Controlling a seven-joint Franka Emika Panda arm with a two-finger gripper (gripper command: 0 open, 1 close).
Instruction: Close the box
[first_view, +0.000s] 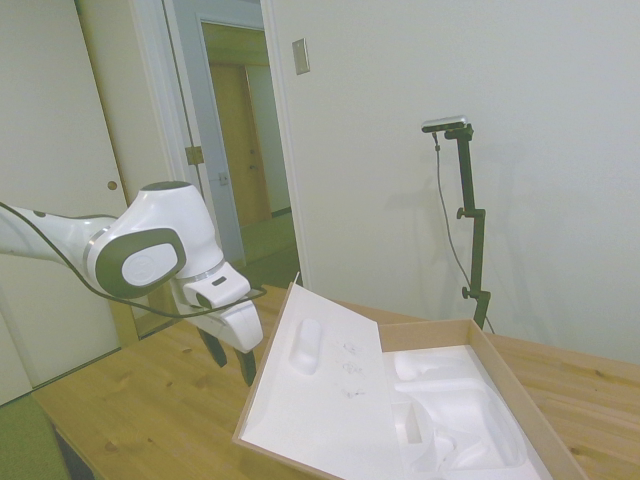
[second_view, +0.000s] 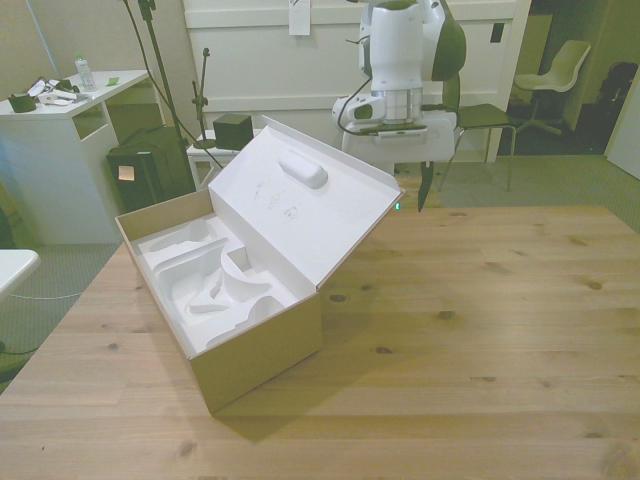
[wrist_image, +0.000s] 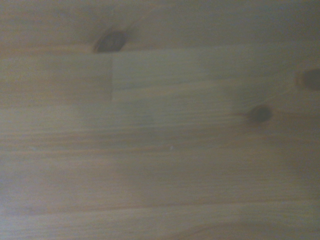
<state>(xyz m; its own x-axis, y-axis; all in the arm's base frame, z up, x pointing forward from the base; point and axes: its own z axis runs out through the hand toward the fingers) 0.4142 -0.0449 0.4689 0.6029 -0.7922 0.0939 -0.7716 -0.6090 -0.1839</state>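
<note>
The brown cardboard box (second_view: 262, 347) lies open on the table toward the front view's left, showing its white moulded foam lining (second_view: 212, 277). Its hinged lid (second_view: 300, 210) leans back at a slant, white inside face up; the outer face is hidden. In the side view the lid (first_view: 320, 385) slopes up from the box (first_view: 522, 392). My gripper (first_view: 232, 363) hangs open just behind the lid's raised free edge, a little above the table, holding nothing. In the front view the gripper (second_view: 420, 192) shows beside the lid's far corner. The wrist view shows only blurred table wood (wrist_image: 160, 130).
The wooden table (second_view: 480, 320) spreads wide on the front view's right. Behind it stand a white desk (second_view: 70, 100), a black case (second_view: 150, 165) and a chair (second_view: 560, 70). An open doorway (first_view: 240, 160) shows behind the arm in the side view.
</note>
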